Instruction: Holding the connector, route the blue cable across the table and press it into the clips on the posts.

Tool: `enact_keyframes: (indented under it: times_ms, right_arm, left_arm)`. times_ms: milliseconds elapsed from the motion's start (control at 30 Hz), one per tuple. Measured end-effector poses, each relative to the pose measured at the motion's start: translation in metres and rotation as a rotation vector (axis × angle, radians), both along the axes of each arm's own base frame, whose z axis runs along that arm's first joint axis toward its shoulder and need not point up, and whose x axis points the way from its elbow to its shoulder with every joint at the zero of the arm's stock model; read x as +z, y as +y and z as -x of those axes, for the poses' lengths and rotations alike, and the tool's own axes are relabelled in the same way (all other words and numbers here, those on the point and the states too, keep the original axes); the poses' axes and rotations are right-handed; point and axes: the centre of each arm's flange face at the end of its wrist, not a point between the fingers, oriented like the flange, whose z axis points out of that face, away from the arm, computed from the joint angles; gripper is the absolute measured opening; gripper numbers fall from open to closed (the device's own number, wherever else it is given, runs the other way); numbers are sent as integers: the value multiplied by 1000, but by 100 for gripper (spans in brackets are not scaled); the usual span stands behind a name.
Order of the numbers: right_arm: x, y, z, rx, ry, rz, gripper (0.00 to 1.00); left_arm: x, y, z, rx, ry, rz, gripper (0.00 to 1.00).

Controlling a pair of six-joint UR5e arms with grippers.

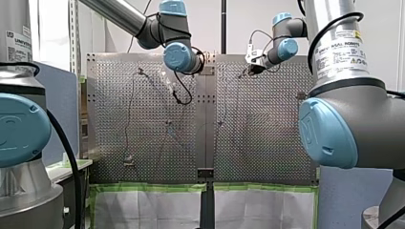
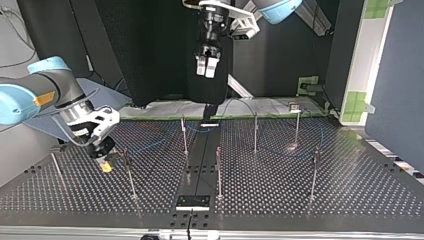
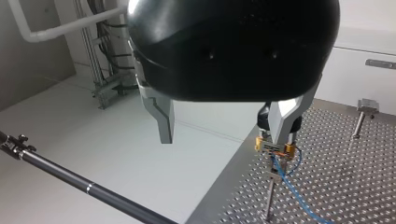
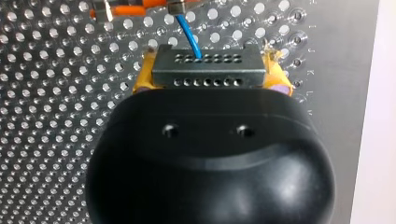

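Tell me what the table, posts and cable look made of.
Table: perforated metal plate, matte grey, with dull glints. Posts: thin rods, probably steel, catching highlights. Blue cable: smooth, flexible jacket, likely plastic; it curves freely.

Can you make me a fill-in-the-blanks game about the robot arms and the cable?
1. The cable coming out of the connector is coloured ____.
2. The right gripper holds the connector between pads coloured ____.
3. The left gripper holds nothing; its fingers are ____.
4. The table is dotted all over with small round ____.
Missing words: blue; yellow; open; holes.
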Motion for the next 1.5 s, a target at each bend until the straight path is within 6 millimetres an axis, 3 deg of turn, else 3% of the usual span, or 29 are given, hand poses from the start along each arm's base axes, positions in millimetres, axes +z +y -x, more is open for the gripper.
enact_keyframes:
  times_ms: [667,1500]
  right_arm:
    - [0,0,0,0,0,0,0]
    - [-1,-3,3,-7,3,2,0]
  left_arm:
    - [-132,20,-10,40,118,-87,100]
    - [-199,96,-14,122,132,-161,100]
